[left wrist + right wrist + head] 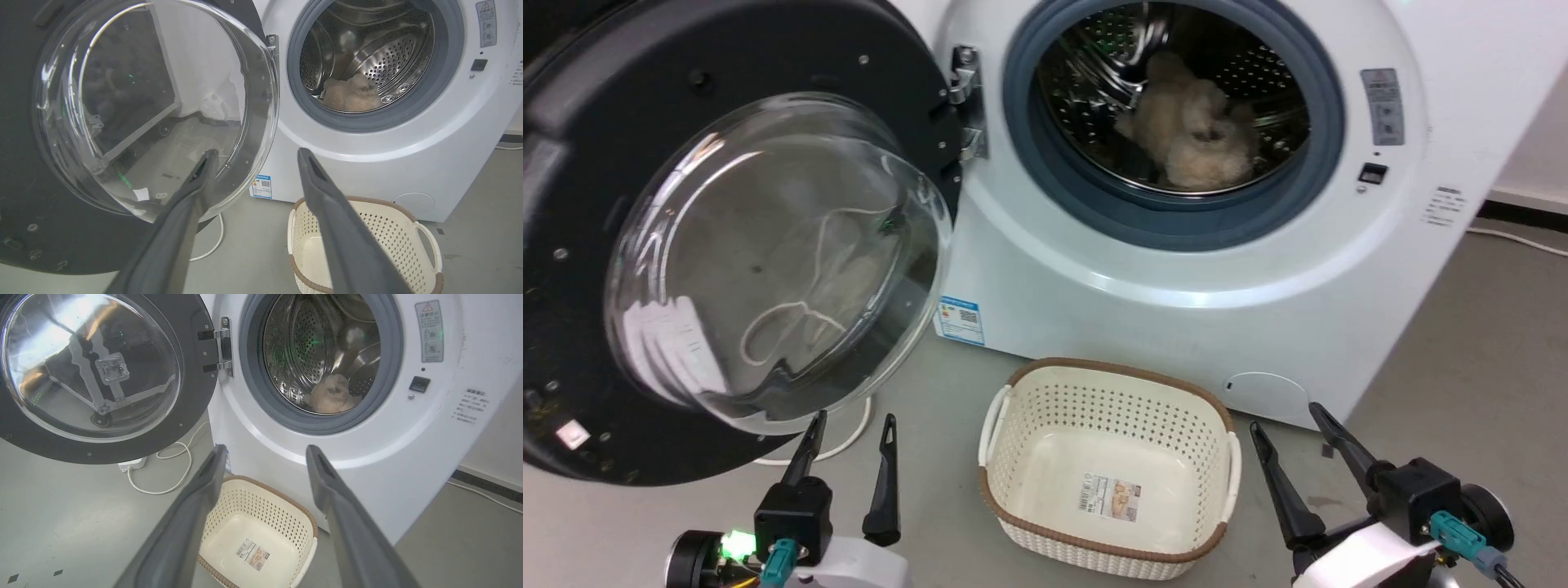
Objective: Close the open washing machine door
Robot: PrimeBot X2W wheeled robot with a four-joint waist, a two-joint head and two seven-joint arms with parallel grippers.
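The white washing machine (1111, 278) stands ahead of me on the grey floor (1486, 343), its drum uncovered; the washing machine door (727, 57) is swung wide on its hinges at the washer's left, glass bowl bulging toward me; a cream basket (1013, 400) sits on the floor just before the washer; my left jaws are spread, grasping nothing, tips just below the door's lower rim; my right jaws are spread and empty beside the basket; a fluffy beige bundle (1188, 135) lies in the drum; a white cable (222, 234) trails under the door.
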